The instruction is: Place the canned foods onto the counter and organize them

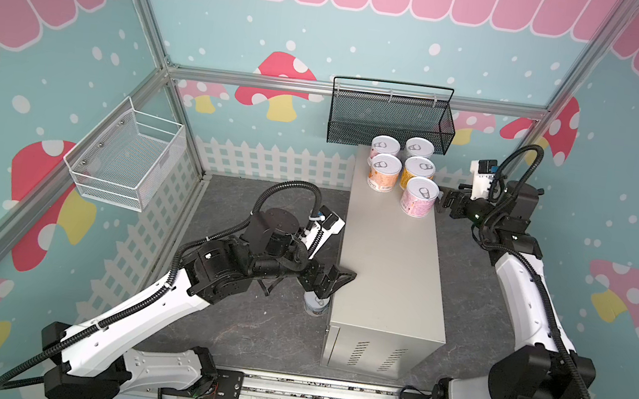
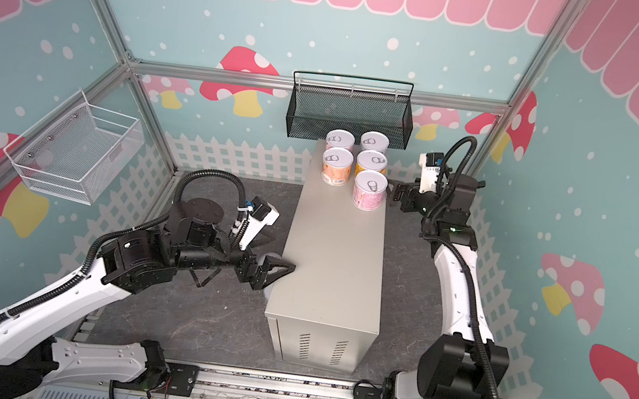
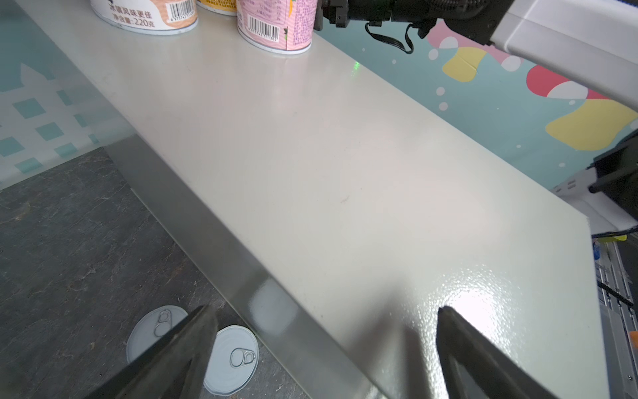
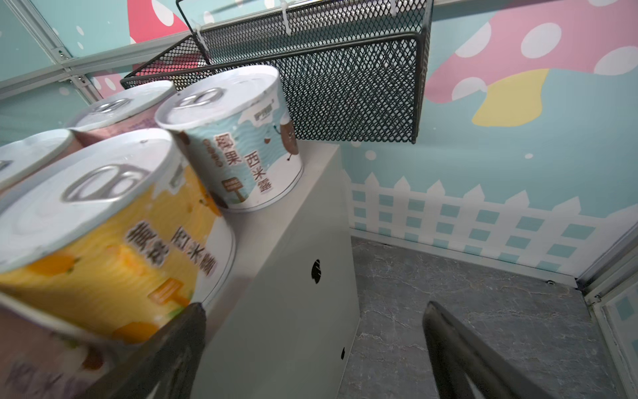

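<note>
The counter (image 1: pixel 388 268) is a long beige cabinet in both top views, with several cans grouped at its far end, the nearest a pink can (image 1: pixel 418 197). My right gripper (image 1: pixel 443 202) is open just right of that pink can, holding nothing. In the right wrist view the gripper (image 4: pixel 314 307) straddles the counter's side edge beside a yellow can (image 4: pixel 103 241) and a white-blue can (image 4: pixel 241 145). My left gripper (image 1: pixel 334 284) is open and empty over the counter's left edge. Below it, two cans (image 3: pixel 234 359) stand on the floor against the counter, and one finger (image 3: pixel 186 345) partly covers the other lid.
A black mesh basket (image 1: pixel 391 117) hangs on the back wall just above the cans on the counter. A white wire basket (image 1: pixel 126 158) hangs on the left wall. The dark stone floor (image 1: pixel 249 334) surrounds the counter, and the arm rail runs along the front.
</note>
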Robot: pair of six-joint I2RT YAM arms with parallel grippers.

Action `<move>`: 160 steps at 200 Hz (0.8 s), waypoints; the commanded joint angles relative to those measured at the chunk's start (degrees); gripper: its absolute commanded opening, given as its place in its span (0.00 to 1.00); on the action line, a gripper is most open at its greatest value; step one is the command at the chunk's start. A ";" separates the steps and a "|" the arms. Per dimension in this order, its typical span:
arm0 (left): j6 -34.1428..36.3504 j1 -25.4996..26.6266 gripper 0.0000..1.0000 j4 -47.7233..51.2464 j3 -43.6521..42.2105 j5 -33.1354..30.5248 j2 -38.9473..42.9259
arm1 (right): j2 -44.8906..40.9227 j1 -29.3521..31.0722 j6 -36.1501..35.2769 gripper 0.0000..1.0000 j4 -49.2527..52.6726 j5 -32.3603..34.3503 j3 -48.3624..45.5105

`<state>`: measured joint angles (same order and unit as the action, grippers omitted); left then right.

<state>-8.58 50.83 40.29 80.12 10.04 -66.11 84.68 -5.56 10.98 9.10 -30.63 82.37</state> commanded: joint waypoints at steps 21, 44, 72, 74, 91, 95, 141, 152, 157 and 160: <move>1.44 0.32 0.99 0.70 -0.60 -1.07 1.07 | 6.57 0.20 -0.86 0.99 0.92 1.44 8.02; 1.65 0.32 0.99 0.93 -0.25 -1.08 0.72 | 9.99 0.20 -1.29 0.99 0.89 1.48 11.63; 1.90 0.31 0.99 1.09 0.34 -1.05 0.02 | 13.74 0.20 -1.24 0.99 0.83 0.55 15.18; 1.97 0.32 0.99 1.12 0.44 -1.07 -0.07 | 14.08 0.20 -1.23 0.99 0.83 0.41 15.43; 1.90 0.32 0.99 1.15 0.89 -0.82 -0.39 | 15.91 0.21 -1.05 1.00 0.74 -0.36 17.04; 1.91 0.32 0.99 1.18 1.03 -0.69 -0.50 | 16.30 0.18 -0.97 1.00 0.82 -0.55 17.41; 2.75 0.32 0.99 2.10 2.36 -0.46 -1.56 | 20.39 0.29 -0.72 0.99 0.83 -2.66 20.65; 2.83 0.30 0.99 2.18 2.43 -0.48 -1.79 | 21.07 0.38 -0.79 0.99 0.91 -3.24 21.21; 2.86 0.32 1.00 2.15 2.50 -0.46 -1.90 | 21.28 0.46 -0.87 0.99 0.92 -3.50 21.46; 2.92 0.32 0.99 2.16 2.50 -0.46 -1.96 | 21.38 0.46 -0.93 1.00 0.96 -3.59 21.56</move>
<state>-7.11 50.83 41.17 80.84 9.63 -67.46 103.94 -5.56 11.03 8.93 -31.94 102.48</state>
